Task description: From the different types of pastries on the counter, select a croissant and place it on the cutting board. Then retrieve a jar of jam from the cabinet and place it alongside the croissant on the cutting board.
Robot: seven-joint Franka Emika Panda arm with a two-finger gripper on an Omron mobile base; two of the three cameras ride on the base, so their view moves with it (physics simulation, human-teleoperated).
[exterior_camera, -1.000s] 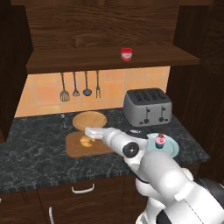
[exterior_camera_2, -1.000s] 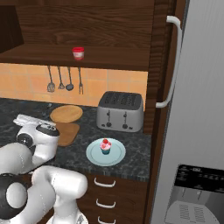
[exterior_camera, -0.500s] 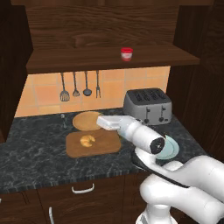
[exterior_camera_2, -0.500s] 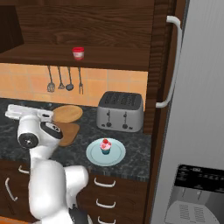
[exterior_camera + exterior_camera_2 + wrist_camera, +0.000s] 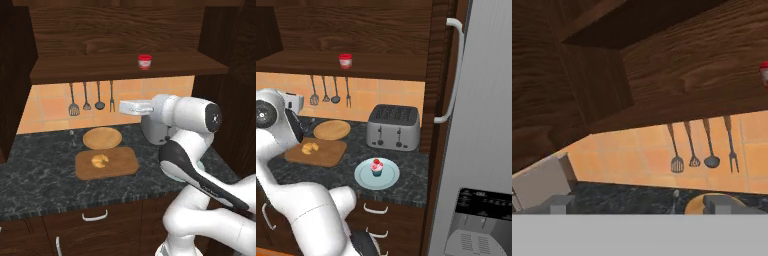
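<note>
The hand (image 5: 123, 106) is spread wide and empty, below the cabinet (image 5: 125, 30) shelf where the jar of jam (image 5: 144, 61) stands; likely rigid, smooth, light, best pinched across its body under the lid

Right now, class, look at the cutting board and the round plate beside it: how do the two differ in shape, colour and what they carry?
The board is rectangular with rounded corners; the plate is round. The board is darker brown, the plate lighter. The board carries the croissant; the plate carries nothing. The plate lies nearer the tiled wall. Both are flat, wooden and on the counter.
</note>
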